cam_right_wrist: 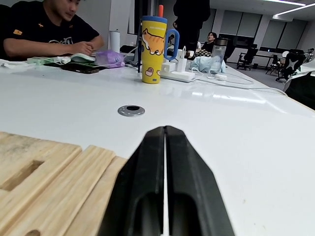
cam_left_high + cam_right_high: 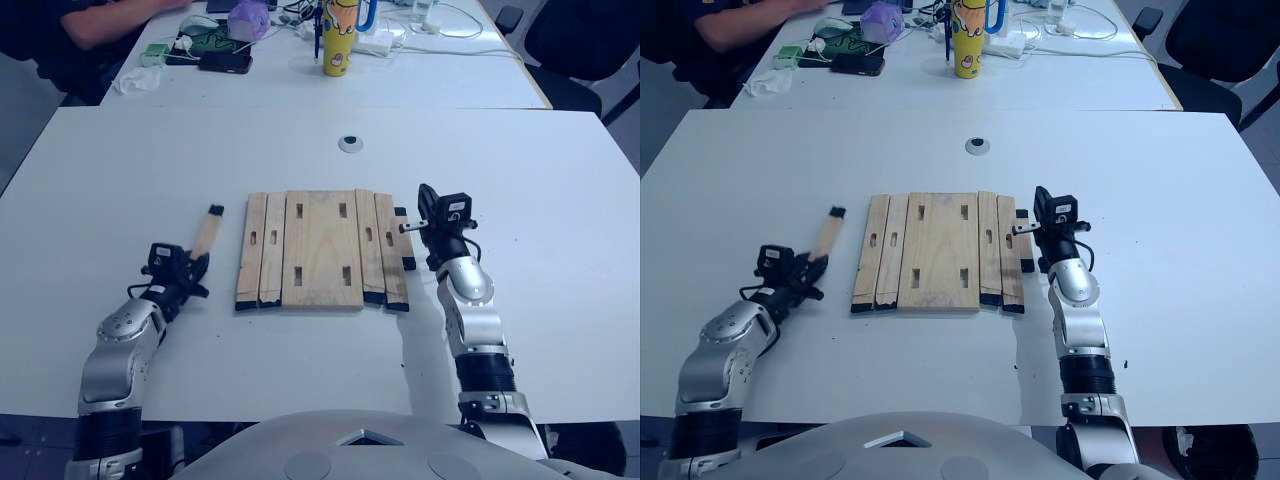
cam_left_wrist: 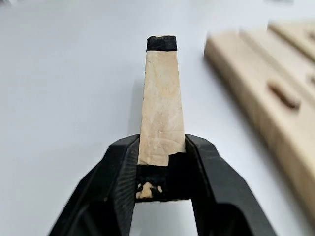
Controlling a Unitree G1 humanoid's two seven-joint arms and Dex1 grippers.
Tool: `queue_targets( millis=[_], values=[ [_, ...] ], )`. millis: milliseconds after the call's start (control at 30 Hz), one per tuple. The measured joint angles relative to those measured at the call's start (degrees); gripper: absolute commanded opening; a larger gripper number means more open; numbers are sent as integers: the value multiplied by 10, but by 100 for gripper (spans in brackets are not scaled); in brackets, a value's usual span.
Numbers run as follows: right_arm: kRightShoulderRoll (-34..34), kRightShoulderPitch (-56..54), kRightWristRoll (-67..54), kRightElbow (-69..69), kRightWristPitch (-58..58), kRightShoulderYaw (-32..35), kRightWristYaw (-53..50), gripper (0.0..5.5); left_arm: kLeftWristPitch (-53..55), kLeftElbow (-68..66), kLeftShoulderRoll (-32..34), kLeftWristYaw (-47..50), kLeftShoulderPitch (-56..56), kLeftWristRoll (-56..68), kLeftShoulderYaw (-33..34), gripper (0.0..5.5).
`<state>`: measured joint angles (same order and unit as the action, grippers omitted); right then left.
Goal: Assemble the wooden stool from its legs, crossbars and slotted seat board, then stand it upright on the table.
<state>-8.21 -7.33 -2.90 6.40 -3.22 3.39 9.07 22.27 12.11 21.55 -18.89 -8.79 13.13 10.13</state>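
While your left gripper was clamped on one end of a loose wooden leg, that leg lay flat on the white table, its black-capped far end pointing away from you and standing apart from the other parts; the slotted seat board lay flat at the middle of the table, with two slats touching its left side and two more touching its right, all with dark near ends; a shorter dark-tipped piece lay against the outermost right slat, and your right gripper hovered just beside it, its fingers pressed together with nothing between them; beyond the board a round grommet sat in the tabletop, well apart from the wood; you had bare table to the left of the held leg, to the right of your right arm and between the board and the near edge; the far edge met a second table carrying a yellow cup, a phone and cables, with a person's arm resting at its far left corner.
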Motion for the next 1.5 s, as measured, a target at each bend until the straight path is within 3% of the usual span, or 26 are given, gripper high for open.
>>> queue_targets(
  millis=[167, 433, 633, 800, 1267, 1500],
  values=[
    [3, -89, -89, -17, 99, 23, 29, 0, -127, 48, -1, 7, 49, -45, -16, 133],
    [8, -155, -426, -71, 426, 61, 79, 117, -178, 67, -8, -4, 49, -56, -62, 133],
    [20, -213, -693, -76, 661, 97, 20, 206, -209, 108, -7, -36, 55, -88, -132, 133],
    [31, -218, -775, -82, 691, 100, -36, 266, -216, 114, -5, -55, 61, -89, -152, 133],
    [37, -219, -792, -82, 628, 114, -65, 266, -212, 121, -5, -76, 60, -87, -167, 133],
    [43, -227, -804, -80, 605, 119, -79, 171, -209, 122, -7, -78, 56, -87, -173, 133]
  ],
)
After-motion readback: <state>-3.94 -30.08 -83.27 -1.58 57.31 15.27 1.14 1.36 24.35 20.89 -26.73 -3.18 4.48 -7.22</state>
